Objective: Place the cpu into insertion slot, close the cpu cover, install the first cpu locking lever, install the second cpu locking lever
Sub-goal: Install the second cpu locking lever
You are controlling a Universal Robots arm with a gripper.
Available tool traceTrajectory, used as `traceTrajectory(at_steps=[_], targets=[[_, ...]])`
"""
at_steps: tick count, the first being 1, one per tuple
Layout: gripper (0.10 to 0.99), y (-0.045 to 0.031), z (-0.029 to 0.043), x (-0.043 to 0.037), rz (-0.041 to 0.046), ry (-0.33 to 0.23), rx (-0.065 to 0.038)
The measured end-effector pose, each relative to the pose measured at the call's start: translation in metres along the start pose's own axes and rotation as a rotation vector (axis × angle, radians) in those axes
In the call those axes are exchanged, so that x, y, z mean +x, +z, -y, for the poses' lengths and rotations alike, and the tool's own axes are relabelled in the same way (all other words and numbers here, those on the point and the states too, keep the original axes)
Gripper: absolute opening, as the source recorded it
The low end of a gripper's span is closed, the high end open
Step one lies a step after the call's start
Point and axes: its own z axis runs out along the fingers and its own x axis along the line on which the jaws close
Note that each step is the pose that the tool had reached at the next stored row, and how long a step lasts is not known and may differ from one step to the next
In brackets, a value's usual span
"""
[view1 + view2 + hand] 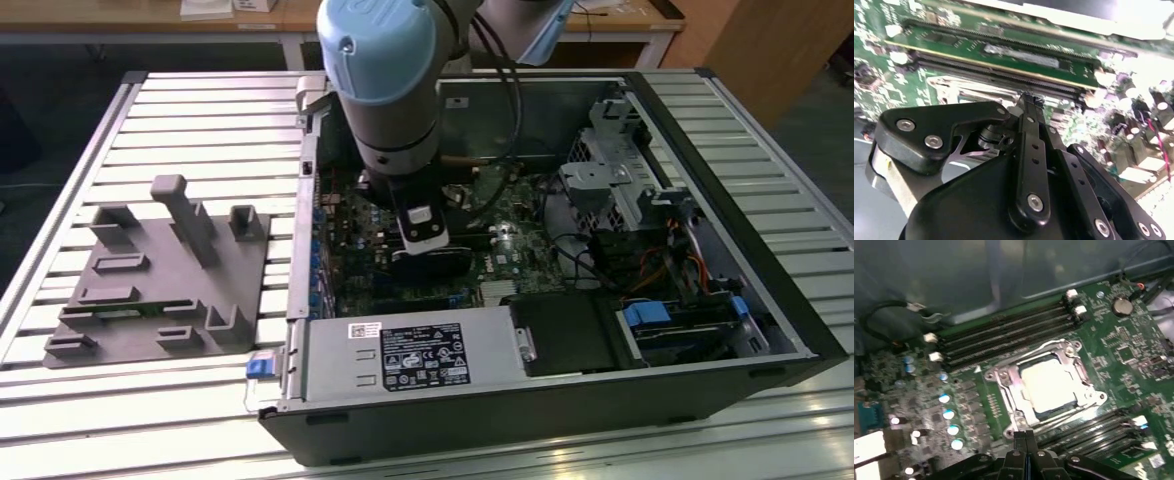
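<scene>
Metal framing the socket is the thing to mind: in the first wrist view the cpu (1048,385) lies flat in its slot on the green motherboard (1114,340), its pale greyish top showing through the open middle of the cpu cover (1004,377), which appears folded down around it. The gripper (1025,436) hangs just beside the near edge of the socket, its two black fingertips pressed together with nothing between them; the second wrist view shows the same closed tips (1026,100) low over the board near the memory slots (1004,75). In the exterior view the arm (387,90) reaches down into the open computer case (747,290). I judge the chip light, stiff and fragile on its underside, best held by its edges and never pressed on top. The cover looks like thin springy sheet metal, likely slippery, better pushed on its frame than pinched. Whether either locking lever is latched, I cannot tell.
</scene>
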Motion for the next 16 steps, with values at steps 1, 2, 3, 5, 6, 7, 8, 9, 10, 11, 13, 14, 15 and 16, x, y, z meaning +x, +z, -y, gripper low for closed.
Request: traceTrajectory(at_steps=[1, 2, 3, 5, 6, 7, 8, 9, 10, 11, 13, 14, 15, 16], targets=[[0.106, 0.0004, -0.001, -0.0025, 0.0025, 0.0, 0.006], [0.106, 0.0009, -0.002, -0.0052, 0.0045, 0.0, 0.011], [0.106, 0.0013, -0.0031, -0.008, 0.0062, 0.0, 0.015], [0.106, 0.0022, -0.0052, -0.0133, 0.0087, -0.001, 0.022], [0.106, 0.0026, -0.0064, -0.0155, 0.0097, -0.001, 0.025], [0.106, 0.0031, -0.0077, -0.017, 0.0112, -0.002, 0.029], [0.106, 0.0035, -0.0091, -0.0178, 0.0131, -0.003, 0.034], [0.106, 0.0041, -0.0109, -0.018, 0.015, -0.003, 0.04], [0.106, 0.0048, -0.013, -0.018, 0.0171, -0.004, 0.045], [0.106, 0.0054, -0.0151, -0.0179, 0.019, -0.005, 0.05], [0.106, 0.0067, -0.0195, -0.0174, 0.0232, -0.007, 0.062], [0.106, 0.0075, -0.0218, -0.0171, 0.0251, -0.008, 0.067], [0.106, 0.0082, -0.0241, -0.0168, 0.0267, -0.008, 0.071], [0.106, 0.0089, -0.0265, -0.0164, 0.028, -0.009, 0.075]])
